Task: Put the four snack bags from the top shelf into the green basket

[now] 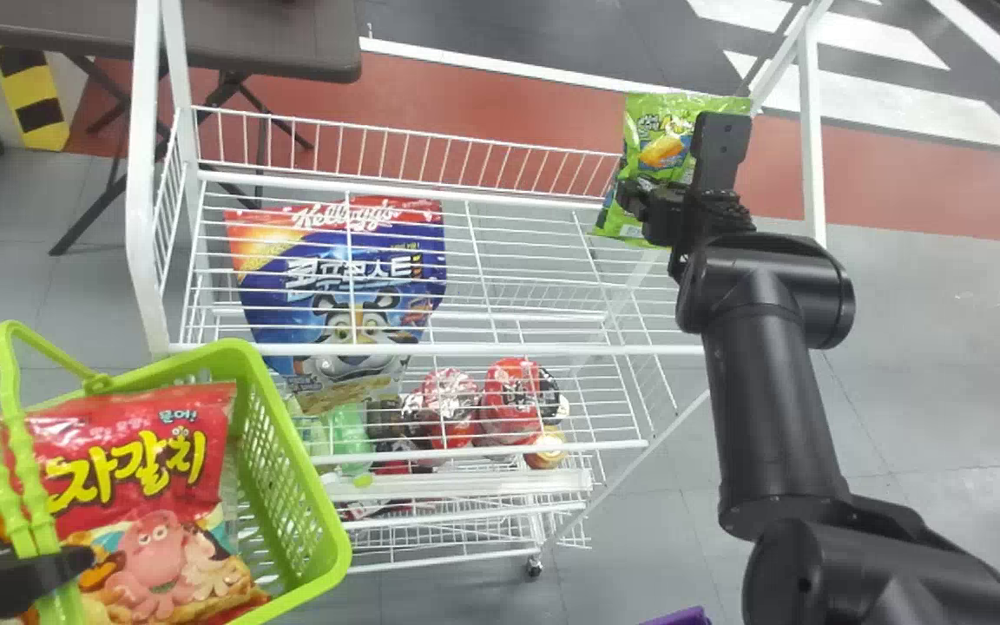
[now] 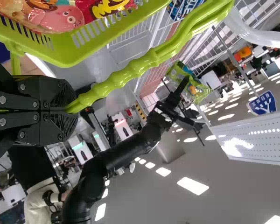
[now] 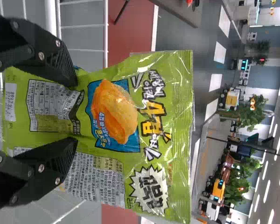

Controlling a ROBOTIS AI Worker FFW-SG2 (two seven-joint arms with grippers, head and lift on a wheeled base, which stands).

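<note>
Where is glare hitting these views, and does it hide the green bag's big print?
Right wrist view: white streaks on the green bag, big print readable; left wrist view: ceiling lights burn out white, bright patch on the perforated panel; head view: soft pale sheen on the grey floor.

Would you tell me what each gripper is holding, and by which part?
The left gripper holds the green basket by its handle; the right gripper pinches the green snack bag by its lower half.
</note>
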